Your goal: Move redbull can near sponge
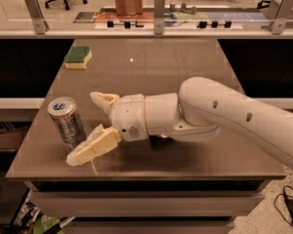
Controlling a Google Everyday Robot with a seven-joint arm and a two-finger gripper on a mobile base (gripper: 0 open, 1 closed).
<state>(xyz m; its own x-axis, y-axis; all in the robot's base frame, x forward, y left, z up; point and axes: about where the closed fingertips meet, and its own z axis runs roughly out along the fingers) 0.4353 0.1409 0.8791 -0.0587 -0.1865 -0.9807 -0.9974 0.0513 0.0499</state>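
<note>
The redbull can (67,125), slim and silver-blue with a silver top, stands upright near the table's front left corner. The sponge (78,57), green on top over pale yellow, lies at the far left of the table, well behind the can. My gripper (86,126) reaches in from the right with its cream fingers spread open. One finger (93,146) lies in front of the can's base, the other (103,100) is behind and to the right of the can. The can stands at the mouth of the open fingers, not clamped.
The brown table (185,67) has its front edge just below the gripper and its left edge close to the can. My white arm covers a small dark object (158,139) at table centre. A glass rail with posts (159,11) runs behind the table.
</note>
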